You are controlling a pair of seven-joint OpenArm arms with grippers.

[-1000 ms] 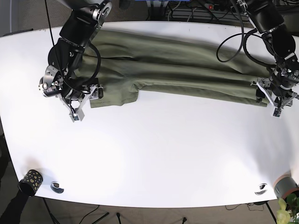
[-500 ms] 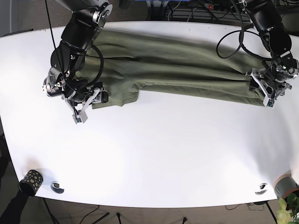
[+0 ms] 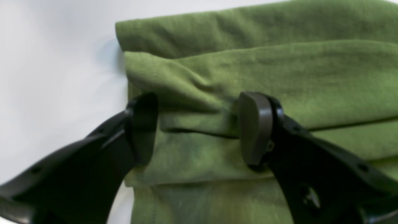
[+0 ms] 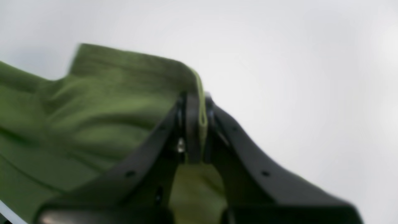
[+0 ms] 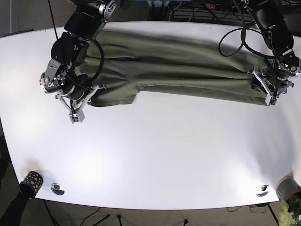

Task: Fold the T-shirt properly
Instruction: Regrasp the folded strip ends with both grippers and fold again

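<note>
The olive green T-shirt [image 5: 178, 70] lies folded into a long band across the far half of the white table [image 5: 164, 150]. In the base view my right gripper [image 5: 76, 112] sits at the shirt's left sleeve corner. The right wrist view shows that gripper [image 4: 197, 124] shut on a thin fold of the green cloth [image 4: 93, 124]. My left gripper [image 5: 271, 96] is at the shirt's right end. Seen from the left wrist, it [image 3: 199, 129] is open, and its two dark fingers [image 3: 141, 124] straddle the layered hem [image 3: 264, 62].
A patterned cup [image 5: 30, 181] stands at the front left corner beside a metal fitting [image 5: 57, 189]. Another fitting [image 5: 263, 190], a grey pot [image 5: 287, 187] and a plant [image 5: 289, 212] are at the front right. Cables [image 5: 188, 9] run behind the table.
My left gripper has lowered at the shirt's right end. My right gripper has closed on the sleeve corner.
</note>
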